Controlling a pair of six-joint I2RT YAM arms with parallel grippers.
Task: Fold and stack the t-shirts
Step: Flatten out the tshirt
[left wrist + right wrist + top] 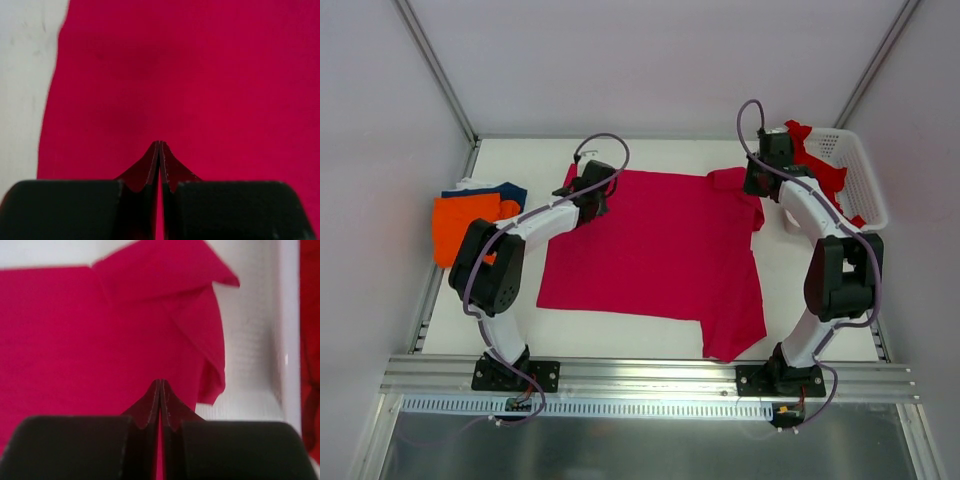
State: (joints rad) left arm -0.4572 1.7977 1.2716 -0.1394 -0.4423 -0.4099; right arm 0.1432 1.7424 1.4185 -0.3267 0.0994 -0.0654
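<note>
Though both arms reach up the frame from the bottom edge, neither has hold of any cloth that I can see. At the far left of the overhead view lies the orange t-shirt (460,228), folded into a small rectangle, with the navy t-shirt (506,191) touching it at its upper right. Just right of those, the left gripper (588,196) sits over the upper left corner of the magenta t-shirt (650,250); its wrist camera shows the left gripper (159,143) with its fingers pressed flat together, nothing visible between them, and magenta cloth (200,75) filling most of that picture.

The magenta t-shirt is spread flat across the middle of the white table (620,335), one part jutting toward the lower right and a sleeve folded over at the upper right. By that sleeve stands the right gripper (757,183). From its wrist camera the right gripper (160,382) is likewise pinched fully closed with nothing seen in it, above the magenta cloth (75,340). At the far upper right, the white lattice basket (865,190) holds the red t-shirt (820,165), part of it draped over the rim.
</note>
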